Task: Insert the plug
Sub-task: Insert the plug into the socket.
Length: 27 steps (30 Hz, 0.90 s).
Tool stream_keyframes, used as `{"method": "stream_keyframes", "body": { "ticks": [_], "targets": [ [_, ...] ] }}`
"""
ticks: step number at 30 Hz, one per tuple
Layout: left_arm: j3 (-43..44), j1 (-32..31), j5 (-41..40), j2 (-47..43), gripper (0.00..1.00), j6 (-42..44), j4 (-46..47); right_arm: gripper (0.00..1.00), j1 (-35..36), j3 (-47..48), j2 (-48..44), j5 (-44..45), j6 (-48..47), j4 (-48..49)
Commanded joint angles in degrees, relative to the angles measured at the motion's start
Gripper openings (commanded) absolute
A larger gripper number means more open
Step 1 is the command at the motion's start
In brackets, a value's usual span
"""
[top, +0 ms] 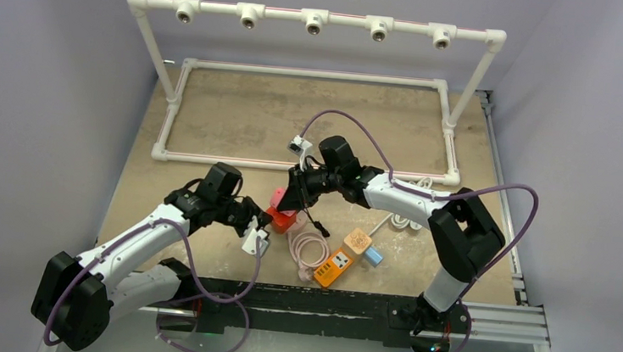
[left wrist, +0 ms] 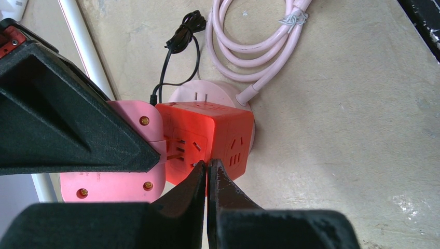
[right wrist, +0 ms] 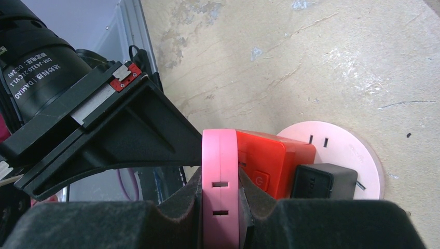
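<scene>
A flat pink plug [right wrist: 220, 171] is gripped edge-on in my right gripper [right wrist: 220, 179], which is shut on it. The plug's face is just short of a side of the red cube socket [right wrist: 264, 155]; in the left wrist view its prongs reach the slots of the red cube socket [left wrist: 228, 135] across a small gap from the pink plug [left wrist: 135, 150]. The cube sits on a round pink base [left wrist: 207, 93]. My left gripper [left wrist: 208, 165] is shut, empty, tips touching the cube's near corner. In the top view, the left gripper [top: 263, 219] and right gripper [top: 292, 198] flank the cube [top: 284, 218].
A black adapter [right wrist: 324, 181] is plugged in beside the cube. A coiled pink cable [top: 308, 248], an orange power strip [top: 333, 268], a tan cube [top: 358, 240] and a blue cube [top: 374, 256] lie near the front. A white pipe frame [top: 313, 73] stands behind.
</scene>
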Motion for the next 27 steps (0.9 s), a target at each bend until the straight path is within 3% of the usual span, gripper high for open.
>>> {"method": "stream_keyframes", "body": {
  "ticks": [1, 27],
  "targets": [
    [0.64, -0.65, -0.68, 0.54, 0.0, -1.72, -2.51, 0.0, -0.17, -0.88, -1.08, 1.49, -0.87, -1.34],
    [0.28, -1.09, -1.36, 0.36, 0.0, -2.46, -2.24, 0.0, 0.24, 1.52, -0.14, 1.23, 1.12, 0.34]
  ]
}}
